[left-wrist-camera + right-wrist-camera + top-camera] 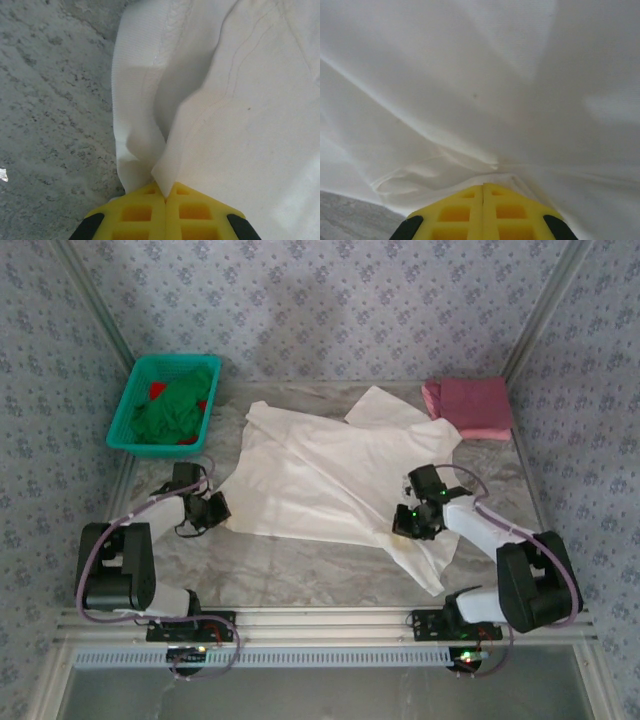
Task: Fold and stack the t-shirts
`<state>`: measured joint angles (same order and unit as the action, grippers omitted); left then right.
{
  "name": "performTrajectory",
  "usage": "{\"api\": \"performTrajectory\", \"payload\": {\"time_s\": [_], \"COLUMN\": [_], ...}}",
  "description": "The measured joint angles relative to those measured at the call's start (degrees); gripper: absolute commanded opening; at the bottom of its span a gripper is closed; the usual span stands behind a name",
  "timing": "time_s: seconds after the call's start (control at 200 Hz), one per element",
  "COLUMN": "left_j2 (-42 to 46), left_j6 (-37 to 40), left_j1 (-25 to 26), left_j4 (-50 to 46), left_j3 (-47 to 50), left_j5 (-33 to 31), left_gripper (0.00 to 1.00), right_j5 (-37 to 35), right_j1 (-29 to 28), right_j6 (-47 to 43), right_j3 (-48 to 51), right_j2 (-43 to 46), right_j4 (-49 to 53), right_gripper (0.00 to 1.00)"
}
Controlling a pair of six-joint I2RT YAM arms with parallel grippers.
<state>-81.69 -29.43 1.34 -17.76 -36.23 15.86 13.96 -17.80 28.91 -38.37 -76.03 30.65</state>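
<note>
Pinching shirt edges, left gripper, right gripper

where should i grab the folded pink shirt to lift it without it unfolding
I'd pinch its near edge, coming from the arms' side. The pink t-shirt lies folded flat in the far right corner with walls close behind and beside it, so that edge is open. Take all layers together. The right gripper is nearest but shut on the white t-shirt.

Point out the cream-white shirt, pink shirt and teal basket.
Cream-white cloth t-shirt (320, 475), top view, body.
Dusty pink folded t-shirt (470, 405), top view, centre.
Teal plastic mesh basket (123, 400), top view, left rim.
</note>
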Motion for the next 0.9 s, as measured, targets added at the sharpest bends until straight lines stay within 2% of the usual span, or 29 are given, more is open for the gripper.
{"api": "performTrajectory", "payload": {"time_s": [0.215,0.37,0.425,0.45,0.485,0.545,0.685,0.804,0.899], "left_j2": [0.7,0.7,0.7,0.68,0.68,0.61,0.61,1.57,1.95], "left_j6": [-0.02,-0.04,-0.22,-0.26,-0.48,-0.68,-1.36,-2.64,-3.28], "left_j1": [-0.02,-0.13,-0.13,-0.13,-0.13,-0.13,-0.66,-2.69,-3.89], "left_j4": [0.17,0.98,1.31,1.44,1.53,1.64,2.08,4.22,5.4], "left_j3": [0.57,0.83,0.9,0.94,0.94,0.94,1.14,2.73,3.54], "left_j5": [-0.22,-0.22,-0.22,-0.22,-0.22,-0.2,-0.17,0.13,0.76], "left_gripper": [0.0,0.0,0.0,0.0,0.0,0.0,0.0,0.0,0.0], "right_j5": [0.0,0.42,-0.22,-0.57,-1.27,-3.32,-8.72,-10.97,-11.89], "right_j1": [-2.43,-8.31,-10.29,-10.78,-10.86,-9.97,-5.09,0.79,2.21], "right_j6": [0.46,2.16,3.56,4.07,4.87,6.78,13.09,21.35,26.58], "right_j3": [-3.13,-3.89,-3.82,-3.78,-3.76,-3.65,-1.97,4.66,8.66], "right_j2": [9.75,13.6,13.4,13.25,12.96,12.44,13.9,23.08,29.99], "right_j4": [4.83,6.75,7.93,8.59,9.6,11.76,17.09,20.06,23.45], "right_gripper": [0.0,0.0,0.22,0.27,0.28,0.33,0.36,0.39,0.4]}}
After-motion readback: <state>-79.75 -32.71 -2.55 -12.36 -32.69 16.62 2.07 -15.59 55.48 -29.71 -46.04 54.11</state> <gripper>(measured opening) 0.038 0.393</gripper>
